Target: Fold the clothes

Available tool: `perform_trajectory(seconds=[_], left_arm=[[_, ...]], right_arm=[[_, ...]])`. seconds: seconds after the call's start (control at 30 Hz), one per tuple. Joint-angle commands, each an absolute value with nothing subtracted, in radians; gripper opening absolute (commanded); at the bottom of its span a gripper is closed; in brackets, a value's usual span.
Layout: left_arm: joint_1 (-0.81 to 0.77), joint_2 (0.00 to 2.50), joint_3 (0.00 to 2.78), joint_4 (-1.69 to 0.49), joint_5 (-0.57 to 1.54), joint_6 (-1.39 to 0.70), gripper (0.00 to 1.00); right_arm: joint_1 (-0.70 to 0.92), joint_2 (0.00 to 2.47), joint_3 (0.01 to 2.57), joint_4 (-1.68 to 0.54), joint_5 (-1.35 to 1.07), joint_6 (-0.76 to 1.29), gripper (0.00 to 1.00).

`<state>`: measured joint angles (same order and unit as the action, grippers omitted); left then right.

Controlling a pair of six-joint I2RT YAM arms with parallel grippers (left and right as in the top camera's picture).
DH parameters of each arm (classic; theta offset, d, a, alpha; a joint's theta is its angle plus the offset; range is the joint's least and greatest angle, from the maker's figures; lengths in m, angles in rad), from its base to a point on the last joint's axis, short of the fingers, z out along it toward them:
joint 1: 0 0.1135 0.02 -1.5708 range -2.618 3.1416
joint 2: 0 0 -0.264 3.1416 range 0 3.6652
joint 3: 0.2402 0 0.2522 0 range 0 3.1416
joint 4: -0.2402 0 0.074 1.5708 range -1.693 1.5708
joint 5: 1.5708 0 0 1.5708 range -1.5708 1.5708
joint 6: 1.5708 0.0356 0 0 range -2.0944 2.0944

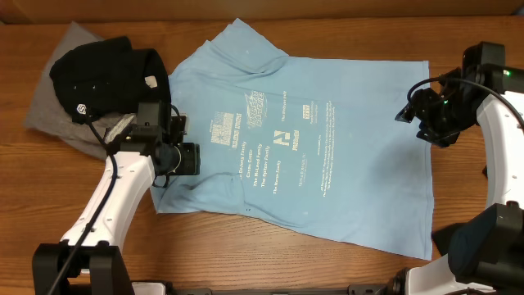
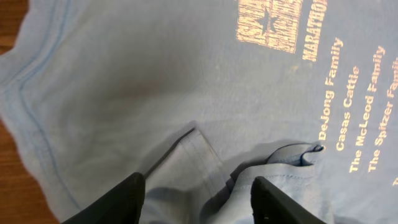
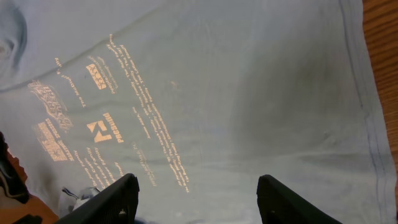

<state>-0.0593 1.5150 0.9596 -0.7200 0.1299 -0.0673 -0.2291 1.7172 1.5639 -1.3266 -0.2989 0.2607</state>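
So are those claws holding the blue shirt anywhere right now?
It seems nothing is held. The left gripper has its jaws apart around a bunched fold of the light blue T-shirt; the right gripper is open above the flat cloth.

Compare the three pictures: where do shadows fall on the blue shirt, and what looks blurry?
Overhead: light blue T-shirt softly shadowed near the right gripper, its print too small to read. Left wrist: lettering readable, dark shadow mid-frame, left gripper's fingers blurred. Right wrist: shirt greyer, soft shadow right of centre, right gripper's fingers dark.

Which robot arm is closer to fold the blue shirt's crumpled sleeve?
Probably left: the left gripper hovers open over the blue shirt's bunched sleeve, while the right gripper sits at the far hem.
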Motion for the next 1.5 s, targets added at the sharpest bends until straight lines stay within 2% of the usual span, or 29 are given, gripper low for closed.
perform_trajectory(seconds=[0.0, 0.07, 0.27, 0.4, 0.47, 0.6, 0.73, 0.83, 1.1, 1.47], left_arm=[[-0.066, 1.554, 0.927, -0.698, 0.167, 0.041, 0.52], [-0.066, 1.583, 0.924, -0.698, 0.134, 0.05, 0.49], [-0.068, 1.654, 0.924, -0.638, 0.131, 0.068, 0.51], [-0.068, 1.684, 0.924, -0.624, 0.131, 0.068, 0.45], [-0.068, 1.701, 0.924, -0.616, 0.13, 0.068, 0.37], [-0.068, 1.72, 0.924, -0.623, 0.117, 0.087, 0.36], [-0.067, 1.728, 0.924, -0.627, 0.117, 0.086, 0.24], [-0.067, 1.728, 0.925, -0.628, 0.117, 0.086, 0.04], [-0.052, 1.712, 1.002, -0.708, 0.112, 0.067, 0.04], [-0.043, 1.703, 1.099, -0.835, -0.044, 0.065, 0.04]], right_arm=[[-0.229, 1.693, 1.57, -1.319, -0.29, 0.258, 0.65], [-0.229, 1.693, 1.57, -1.321, -0.29, 0.258, 0.65], [-0.229, 1.693, 1.57, -1.322, -0.29, 0.258, 0.65], [-0.229, 1.692, 1.57, -1.323, -0.29, 0.258, 0.65], [-0.229, 1.693, 1.57, -1.322, -0.29, 0.258, 0.64], [-0.229, 1.692, 1.57, -1.322, -0.29, 0.258, 0.65], [-0.229, 1.693, 1.57, -1.322, -0.29, 0.258, 0.65], [-0.229, 1.693, 1.57, -1.322, -0.29, 0.258, 0.64], [-0.229, 1.693, 1.57, -1.326, -0.29, 0.257, 0.64], [-0.229, 1.693, 1.57, -1.325, -0.289, 0.257, 0.65]])
